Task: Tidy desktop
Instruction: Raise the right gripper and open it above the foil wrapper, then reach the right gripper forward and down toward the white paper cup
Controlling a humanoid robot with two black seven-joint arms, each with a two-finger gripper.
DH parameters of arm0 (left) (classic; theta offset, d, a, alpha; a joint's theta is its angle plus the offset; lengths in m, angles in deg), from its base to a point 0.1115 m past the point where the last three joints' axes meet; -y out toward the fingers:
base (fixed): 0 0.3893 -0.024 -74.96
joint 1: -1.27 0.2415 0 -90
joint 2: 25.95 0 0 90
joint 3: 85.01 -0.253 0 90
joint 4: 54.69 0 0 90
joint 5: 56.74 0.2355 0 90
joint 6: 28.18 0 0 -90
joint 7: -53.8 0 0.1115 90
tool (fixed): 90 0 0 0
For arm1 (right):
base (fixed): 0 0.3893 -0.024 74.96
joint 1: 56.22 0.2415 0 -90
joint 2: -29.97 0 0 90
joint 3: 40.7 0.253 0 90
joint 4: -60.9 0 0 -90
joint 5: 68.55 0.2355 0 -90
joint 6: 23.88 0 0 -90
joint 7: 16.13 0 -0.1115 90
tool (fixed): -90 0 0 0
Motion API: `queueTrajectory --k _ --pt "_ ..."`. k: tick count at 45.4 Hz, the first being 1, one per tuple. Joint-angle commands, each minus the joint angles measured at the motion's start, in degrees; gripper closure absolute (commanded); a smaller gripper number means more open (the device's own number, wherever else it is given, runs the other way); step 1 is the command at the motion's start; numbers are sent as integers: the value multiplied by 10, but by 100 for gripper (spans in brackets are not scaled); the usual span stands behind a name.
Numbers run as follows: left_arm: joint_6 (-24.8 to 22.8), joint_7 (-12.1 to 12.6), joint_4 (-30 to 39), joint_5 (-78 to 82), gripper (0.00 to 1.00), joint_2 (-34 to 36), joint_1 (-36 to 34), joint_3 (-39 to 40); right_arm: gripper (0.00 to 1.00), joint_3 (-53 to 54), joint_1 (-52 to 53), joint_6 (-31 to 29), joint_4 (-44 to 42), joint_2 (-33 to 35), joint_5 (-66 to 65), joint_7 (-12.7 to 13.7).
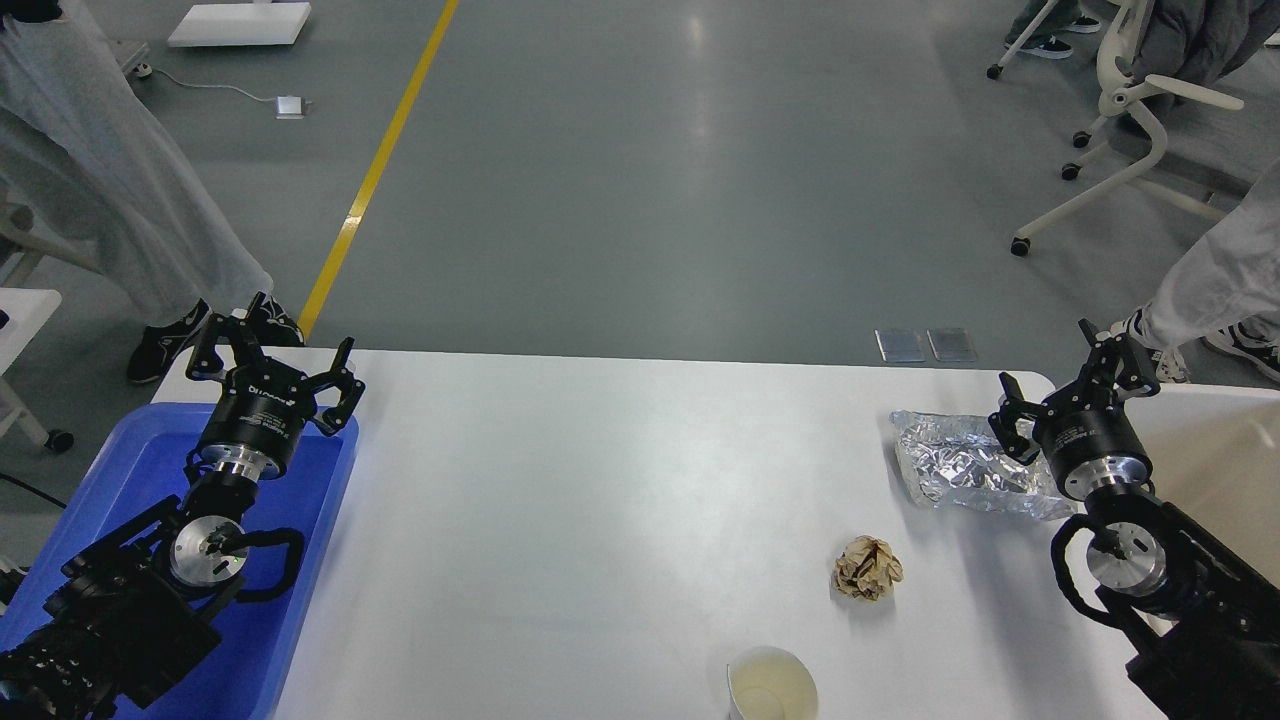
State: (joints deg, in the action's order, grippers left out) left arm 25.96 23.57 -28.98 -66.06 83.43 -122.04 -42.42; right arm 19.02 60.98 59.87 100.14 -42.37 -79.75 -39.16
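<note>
The white desktop (pixel 600 500) fills the lower view. On its right part lie a crumpled silver foil bag (pixel 965 470), a crumpled brown paper ball (pixel 867 567) and, at the front edge, a paper cup (pixel 770 685) with pale liquid in it. My right gripper (pixel 1070 375) is open and empty, just right of and above the foil bag's far right end. My left gripper (pixel 275 355) is open and empty, above the far end of the blue tray (pixel 130 470).
The blue tray lies on the desktop's left edge under my left arm. A beige bin (pixel 1215 450) stands off the right edge. People stand at the far left and right, and an office chair (pixel 1130 130) at the far right.
</note>
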Motion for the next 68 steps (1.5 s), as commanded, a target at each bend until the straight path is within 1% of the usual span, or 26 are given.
queueTrajectory --k 1,3,4,6,8,10,13,18,25,26,27,32,36,43,45,48,51,59,61,64,68 --pt "0 0 -1 0 0 0 0 0 0 -2 -3 -10 38 13 -1 8" --pt "0 0 0 0 0 0 0 0 0 -3 -7 -10 68 32 -1 19" --pt "0 0 0 0 0 0 0 0 0 -4 -9 -11 83 42 -1 32" --pt "0 0 0 0 0 0 0 0 0 -9 -11 -10 115 59 -1 65" --pt "0 0 0 0 0 0 0 0 0 -13 -11 -4 142 71 -1 88" --pt "0 0 -1 0 0 0 0 0 0 -18 -11 -4 166 84 -4 98" --pt "0 0 0 0 0 0 0 0 0 -34 -9 -4 195 115 -13 105" --pt "0 0 0 0 0 0 0 0 0 -97 8 0 224 162 -53 141" --pt "0 0 -1 0 0 0 0 0 0 -140 12 -9 281 214 -140 155" --pt "-1 0 -1 0 0 0 0 0 0 -144 14 -10 293 225 -154 158" --pt "0 0 -1 0 0 0 0 0 0 -152 15 -19 327 253 -190 168" --pt "0 0 0 0 0 0 -1 0 0 -159 22 -63 387 300 -254 171" --pt "0 0 -1 0 0 0 -1 0 0 -168 32 -76 413 321 -291 172" --pt "-2 0 0 -1 0 0 -1 0 0 -224 81 -90 417 324 -331 173" --pt "-2 0 0 -1 0 0 -1 0 0 -254 108 -107 422 325 -348 185" --pt "-2 1 0 -1 0 0 -2 0 0 -311 155 -127 435 325 -378 214" --pt "-2 1 0 0 0 0 -2 0 0 -366 197 -133 448 320 -392 227" --pt "-2 0 0 -1 0 0 -2 0 0 -485 300 -135 458 279 -404 230" --pt "-2 0 0 0 0 0 -2 0 0 -530 348 -136 457 273 -423 230" --pt "-3 1 0 0 0 0 -2 0 0 -569 401 -140 457 264 -430 230" --pt "-3 1 0 0 0 0 -2 0 0 -614 469 -182 457 233 -433 230"
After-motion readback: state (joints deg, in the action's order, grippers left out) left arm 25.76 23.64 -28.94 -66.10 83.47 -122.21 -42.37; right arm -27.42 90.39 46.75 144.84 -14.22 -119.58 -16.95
